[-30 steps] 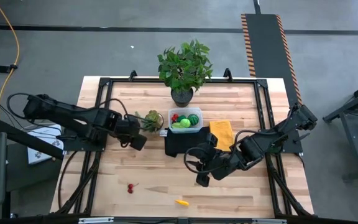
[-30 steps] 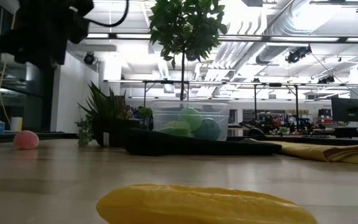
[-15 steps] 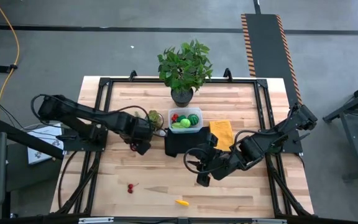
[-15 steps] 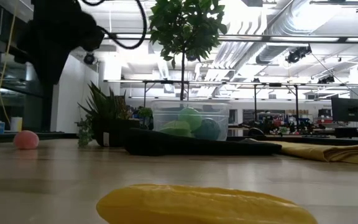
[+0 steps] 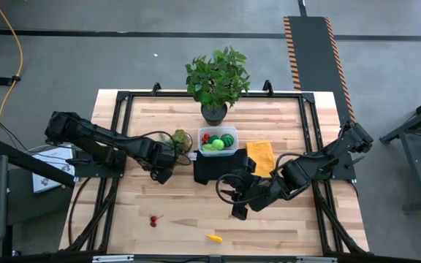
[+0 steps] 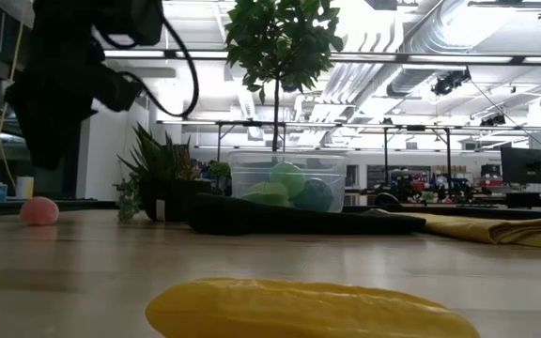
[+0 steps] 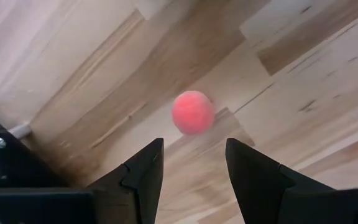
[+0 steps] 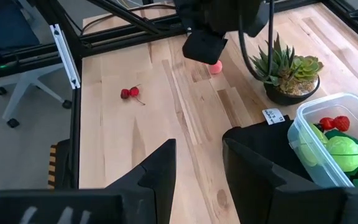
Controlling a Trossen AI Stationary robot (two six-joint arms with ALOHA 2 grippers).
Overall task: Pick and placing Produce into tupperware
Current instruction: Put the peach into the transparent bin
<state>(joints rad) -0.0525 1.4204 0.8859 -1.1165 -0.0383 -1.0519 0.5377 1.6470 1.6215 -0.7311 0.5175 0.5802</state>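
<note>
My left gripper [image 7: 190, 163] hangs with its fingers apart just above the pink ball [image 7: 192, 112], which sits on the table [image 5: 283, 226] dead ahead of the gap (round, so no axis to match). In the high view that gripper is left of centre, beside the potted succulent. The right gripper [image 8: 199, 163], also spread, waits lower right of centre.
</note>
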